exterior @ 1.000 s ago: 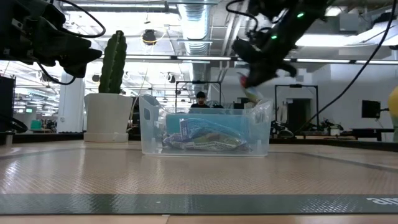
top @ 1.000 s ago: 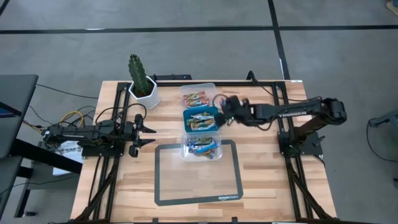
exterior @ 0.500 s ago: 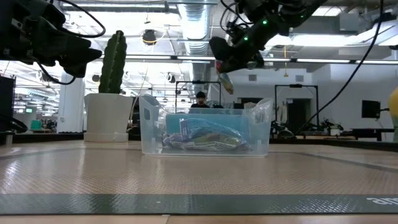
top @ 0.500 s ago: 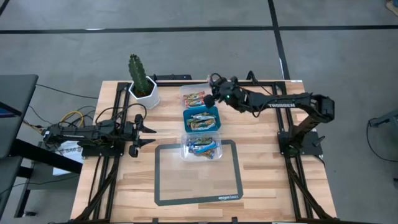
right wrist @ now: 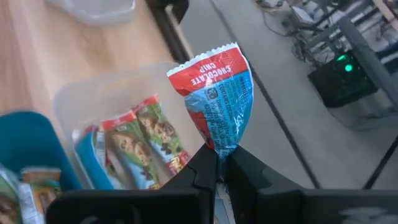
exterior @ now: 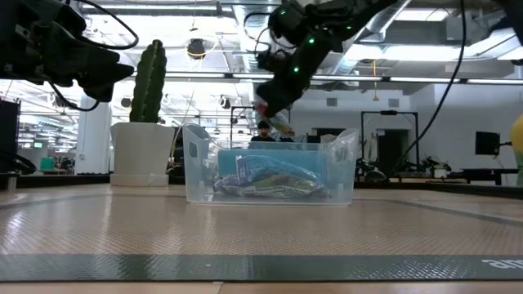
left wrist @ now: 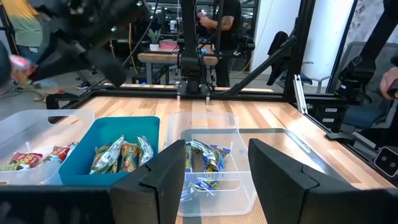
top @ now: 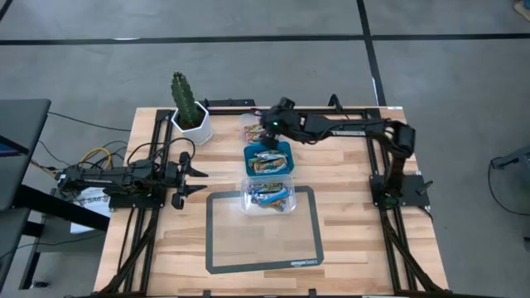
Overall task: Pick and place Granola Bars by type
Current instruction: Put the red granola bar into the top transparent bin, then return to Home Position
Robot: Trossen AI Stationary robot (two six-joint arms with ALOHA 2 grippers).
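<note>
My right gripper (top: 267, 127) hovers over the far clear tub (top: 262, 117), shut on a red-and-blue granola bar (right wrist: 217, 99). That tub holds red-and-green bars (right wrist: 149, 140). The middle blue tub (top: 267, 159) holds brown-gold bars, and the near clear tub (top: 267, 197) holds blue bars (left wrist: 202, 158). In the low view the held bar (exterior: 278, 124) hangs above the tubs. My left gripper (top: 199, 179) waits open at the table's left side, pointing toward the tubs. My right gripper pinches the red-and-blue bar near its middle between its two fingers (right wrist: 205, 171). It comes slanting down from the table's right. The bar is lifted clear and sticks out beyond the fingertips, one crimped end (right wrist: 205, 62) over the far clear tub.
A potted cactus (top: 188, 108) stands at the far left corner, next to the far tub. A dark-framed mat (top: 263, 240) lies on the near middle of the table, with the near tub on its far edge. Black frame rails (top: 141, 223) run along both sides.
My right gripper has carried the bar from beside the blue tub's right side toward the far edge and to the left, ending over the far clear tub. It has stayed shut on the bar throughout. The arm has stretched out across the far side.
</note>
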